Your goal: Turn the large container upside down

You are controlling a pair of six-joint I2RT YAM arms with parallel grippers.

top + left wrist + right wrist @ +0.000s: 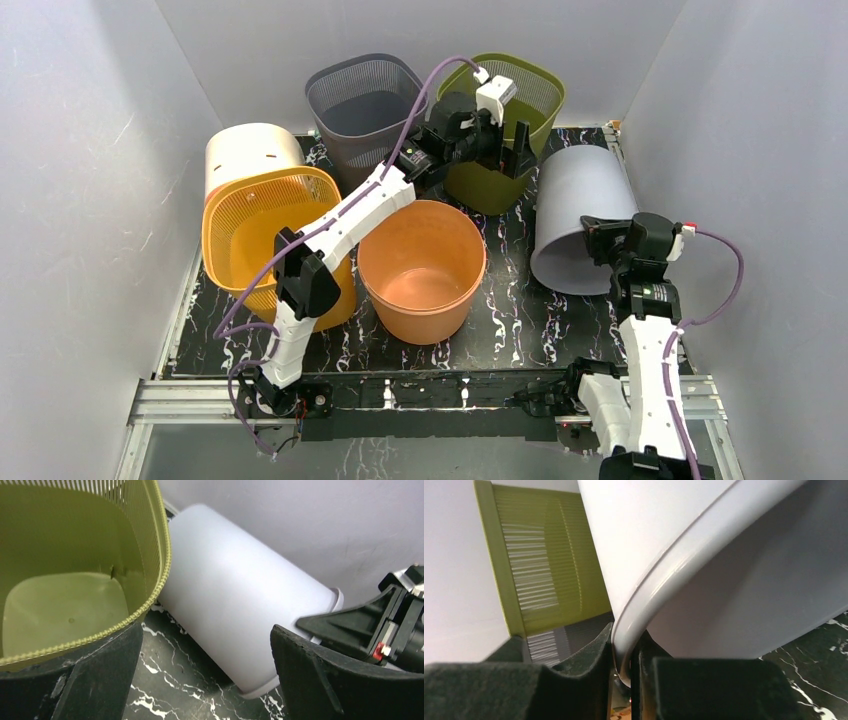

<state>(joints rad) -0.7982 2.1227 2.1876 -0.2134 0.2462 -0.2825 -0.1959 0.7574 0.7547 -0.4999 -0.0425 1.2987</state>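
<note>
The large pale grey container [580,200] lies tilted on its side at the right of the table, its open mouth facing the near edge. My right gripper [600,235] is shut on its rim, one finger inside and one outside, as the right wrist view [625,665] shows against the grey rim [664,575]. My left gripper [512,150] is open and empty, reaching over the gap between the olive green basket [505,120] and the grey container. In the left wrist view [207,680] the grey container [240,600] lies ahead and the olive basket [75,580] is at the left.
An orange bucket [420,270] stands upright mid-table. A yellow mesh basket [262,235] and a cream container [250,150] are at the left. A dark grey mesh basket [365,100] stands at the back. Walls close in on both sides.
</note>
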